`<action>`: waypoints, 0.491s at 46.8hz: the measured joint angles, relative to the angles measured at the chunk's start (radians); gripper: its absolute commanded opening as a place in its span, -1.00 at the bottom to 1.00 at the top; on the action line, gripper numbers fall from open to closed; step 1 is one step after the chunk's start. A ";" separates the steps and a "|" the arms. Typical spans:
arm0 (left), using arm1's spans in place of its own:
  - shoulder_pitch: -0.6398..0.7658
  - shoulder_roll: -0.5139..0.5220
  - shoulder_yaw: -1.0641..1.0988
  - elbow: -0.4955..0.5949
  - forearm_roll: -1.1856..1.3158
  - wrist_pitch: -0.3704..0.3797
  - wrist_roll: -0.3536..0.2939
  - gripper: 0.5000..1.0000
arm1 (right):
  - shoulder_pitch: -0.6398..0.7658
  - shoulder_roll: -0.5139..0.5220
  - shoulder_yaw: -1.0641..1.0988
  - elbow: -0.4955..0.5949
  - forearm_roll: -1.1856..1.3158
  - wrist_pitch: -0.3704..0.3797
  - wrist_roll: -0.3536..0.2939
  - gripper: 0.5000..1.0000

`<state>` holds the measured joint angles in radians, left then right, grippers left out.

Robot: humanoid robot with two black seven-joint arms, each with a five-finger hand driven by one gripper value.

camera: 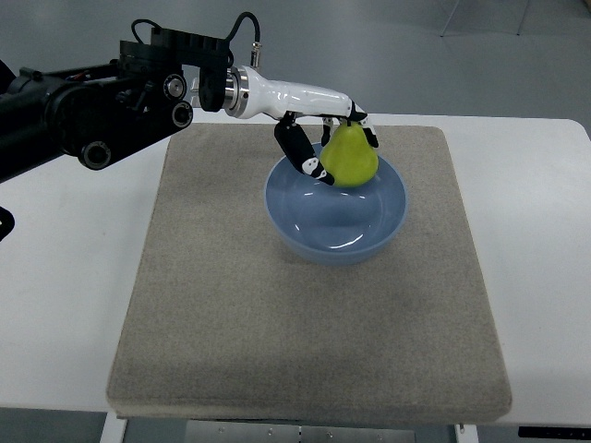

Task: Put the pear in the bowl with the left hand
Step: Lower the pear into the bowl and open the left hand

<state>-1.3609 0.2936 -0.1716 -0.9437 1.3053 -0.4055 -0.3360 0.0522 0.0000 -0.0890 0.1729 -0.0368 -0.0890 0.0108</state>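
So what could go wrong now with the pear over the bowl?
The left hand holds the pear over the far rim of the blue bowl, not its middle. Let go here, it might hit the rim and roll onto the mat. A drop might also bump the bowl sideways.

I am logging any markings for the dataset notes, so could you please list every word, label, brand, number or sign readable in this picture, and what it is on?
None can be read.
The left hand, shut on the pear over the blue bowl, shows no print.
The bowl, the grey mat and the white table are plain.
The black arm has no legible marking.
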 measured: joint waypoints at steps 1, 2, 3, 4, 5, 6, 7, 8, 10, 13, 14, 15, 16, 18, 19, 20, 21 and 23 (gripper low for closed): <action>0.004 -0.004 0.000 0.000 0.000 -0.002 0.000 -1.00 | 0.000 0.000 0.000 0.000 0.000 0.000 0.000 0.69; 0.009 -0.008 0.001 0.000 0.000 -0.003 0.000 -1.00 | 0.000 0.000 0.000 -0.001 0.000 0.000 0.000 0.69; 0.014 -0.013 0.001 0.001 0.000 -0.004 0.000 -1.00 | 0.000 0.000 0.000 -0.001 0.000 0.000 0.000 0.69; 0.018 -0.017 0.002 0.001 0.000 -0.004 0.000 -1.00 | 0.000 0.000 0.000 0.000 0.000 0.000 0.000 0.69; 0.022 -0.020 0.003 0.002 0.000 -0.004 0.000 -1.00 | 0.000 0.000 0.000 0.000 0.000 0.000 0.000 0.69; 0.027 -0.024 0.004 0.003 0.001 -0.004 0.000 -1.00 | 0.000 0.000 0.000 0.000 0.000 0.000 0.000 0.69; 0.029 -0.025 0.005 0.003 0.001 -0.004 0.000 -1.00 | 0.000 0.000 0.000 0.000 0.000 0.000 0.000 0.69; 0.032 -0.027 0.005 0.004 0.002 -0.004 0.001 -1.00 | 0.000 0.000 0.000 0.000 0.000 0.000 0.000 0.69; 0.033 -0.029 0.006 0.006 0.003 -0.004 0.001 -1.00 | 0.000 0.000 0.000 0.000 0.000 0.000 0.000 0.69; 0.035 -0.030 0.009 0.009 0.005 -0.004 0.001 -1.00 | 0.000 0.000 0.000 0.000 0.000 0.000 0.000 0.69; 0.035 -0.030 0.009 0.010 0.005 -0.004 0.001 -1.00 | 0.000 0.000 0.000 0.000 0.000 0.000 0.000 0.69; 0.035 -0.029 0.009 0.011 0.005 -0.004 0.001 -1.00 | 0.000 0.000 0.000 0.000 0.000 0.000 0.000 0.69; 0.035 -0.029 0.009 0.011 0.005 -0.004 0.001 -1.00 | 0.000 0.000 0.000 0.000 0.000 0.000 0.000 0.69; 0.036 -0.027 0.008 0.012 0.003 0.000 0.001 -1.00 | 0.000 0.000 0.000 0.000 0.000 0.000 0.000 0.69; 0.036 -0.025 0.007 0.012 0.002 0.003 0.001 -1.00 | 0.000 0.000 0.000 0.000 0.000 0.000 0.000 0.69; 0.036 -0.023 0.005 0.013 0.001 0.005 0.001 -0.84 | 0.000 0.000 0.000 0.000 0.000 0.000 0.000 0.69; 0.036 -0.021 0.004 0.013 0.000 0.006 0.001 -0.70 | 0.000 0.000 0.000 0.000 0.000 0.000 0.000 0.69; 0.038 -0.020 0.003 0.013 -0.001 0.007 0.001 -0.22 | 0.000 0.000 0.000 0.000 0.000 0.000 0.000 0.69</action>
<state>-1.3233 0.2734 -0.1686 -0.9311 1.3044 -0.3990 -0.3355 0.0522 0.0000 -0.0890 0.1731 -0.0368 -0.0890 0.0107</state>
